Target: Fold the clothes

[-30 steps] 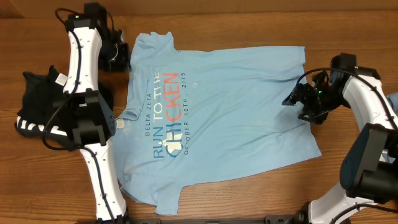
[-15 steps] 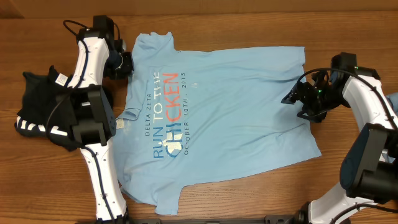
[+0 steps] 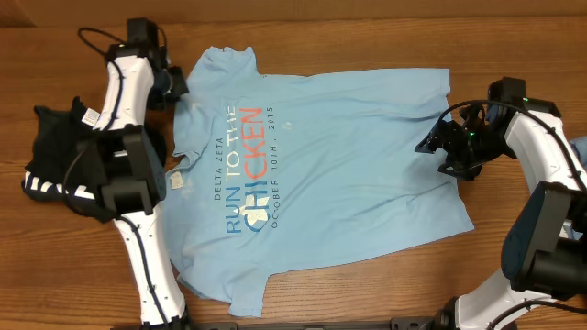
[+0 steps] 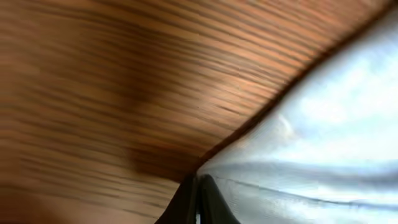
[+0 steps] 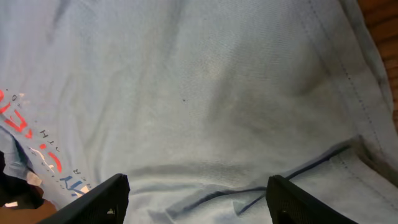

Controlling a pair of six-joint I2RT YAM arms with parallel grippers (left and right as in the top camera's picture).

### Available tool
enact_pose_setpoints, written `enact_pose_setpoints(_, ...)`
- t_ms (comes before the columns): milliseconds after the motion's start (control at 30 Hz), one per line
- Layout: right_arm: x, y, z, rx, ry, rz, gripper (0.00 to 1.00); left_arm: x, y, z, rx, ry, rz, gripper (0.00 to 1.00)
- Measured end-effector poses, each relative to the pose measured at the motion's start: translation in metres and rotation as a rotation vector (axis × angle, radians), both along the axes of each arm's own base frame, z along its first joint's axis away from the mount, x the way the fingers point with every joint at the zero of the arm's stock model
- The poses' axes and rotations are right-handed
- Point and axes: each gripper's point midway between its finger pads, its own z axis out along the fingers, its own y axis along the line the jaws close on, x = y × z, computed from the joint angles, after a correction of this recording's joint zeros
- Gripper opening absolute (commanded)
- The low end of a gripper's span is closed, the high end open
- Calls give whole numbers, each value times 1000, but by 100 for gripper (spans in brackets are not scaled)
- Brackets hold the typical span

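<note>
A light blue T-shirt (image 3: 321, 174) with "RUN TO THE CHICKEN" print lies spread flat on the wooden table. My left gripper (image 3: 173, 84) is at the shirt's upper left sleeve. In the left wrist view its fingers (image 4: 198, 200) are pressed together on the edge of the blue cloth (image 4: 323, 143), and that view is blurred. My right gripper (image 3: 429, 145) is open over the shirt's right hem. In the right wrist view its two fingers (image 5: 198, 186) stand wide apart above the cloth (image 5: 205, 93), holding nothing.
A pile of dark clothes (image 3: 55, 156) lies at the left edge beside the left arm. A bit of blue cloth (image 3: 580, 148) shows at the right edge. Bare wood (image 3: 367, 293) lies in front of the shirt.
My left gripper has moved left and a little back, and the shirt's left edge near the sleeve has shifted left with it. The right arm has barely moved.
</note>
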Motion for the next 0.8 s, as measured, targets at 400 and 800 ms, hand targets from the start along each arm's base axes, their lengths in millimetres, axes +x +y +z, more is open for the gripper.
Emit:
enact_pose_setpoints(400,8,15,0,-12,-52,83,13,30,30,80,-206,-215,-14,36)
enact_pose_setpoints(800,64,25,-69,-175,-116,76,4,-39,-111,319,-213,-495,-420,57)
